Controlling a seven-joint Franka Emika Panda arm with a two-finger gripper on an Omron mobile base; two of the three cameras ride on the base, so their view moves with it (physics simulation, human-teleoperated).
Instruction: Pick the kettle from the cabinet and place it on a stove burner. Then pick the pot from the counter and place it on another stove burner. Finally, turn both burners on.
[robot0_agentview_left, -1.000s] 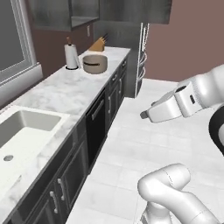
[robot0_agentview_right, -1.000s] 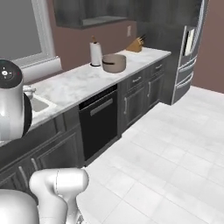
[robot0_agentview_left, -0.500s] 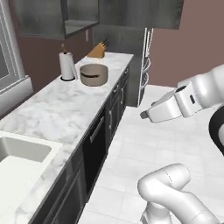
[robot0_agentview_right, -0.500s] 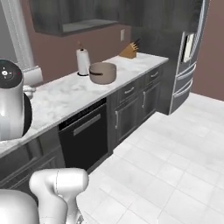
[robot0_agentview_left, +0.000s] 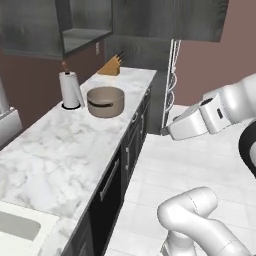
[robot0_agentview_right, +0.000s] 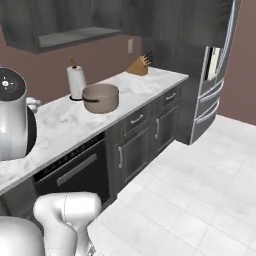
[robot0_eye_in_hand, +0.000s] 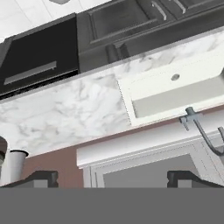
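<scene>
The beige pot (robot0_agentview_left: 105, 101) (robot0_agentview_right: 101, 97) stands on the white marble counter (robot0_agentview_left: 60, 150) (robot0_agentview_right: 65, 122), beside a white paper-towel roll (robot0_agentview_left: 70, 90). Above it hangs the dark cabinet with its flat grey shelf (robot0_agentview_left: 86, 36) (robot0_agentview_right: 75, 36). My hand (robot0_agentview_left: 186, 125) is held over the floor, well to the right of the counter and far from the pot. In the hand view my gripper (robot0_eye_in_hand: 113, 179) is open, with nothing between its dark fingertips (robot0_eye_in_hand: 41, 178). The kettle and the stove burners are out of view.
A knife block (robot0_agentview_left: 111, 67) (robot0_agentview_right: 139, 66) sits at the counter's far end, next to a steel fridge (robot0_agentview_right: 215, 85). The sink (robot0_eye_in_hand: 175, 89) with its faucet (robot0_eye_in_hand: 201, 129) lies at the near end. A black dishwasher front (robot0_agentview_right: 75, 170) sits under the counter. White tiled floor (robot0_agentview_right: 190, 190) lies to the right.
The whole scene has shifted: the base has driven along the counter toward the pot, which now looks closer. The arm keeps its pose and the gripper stays open.
</scene>
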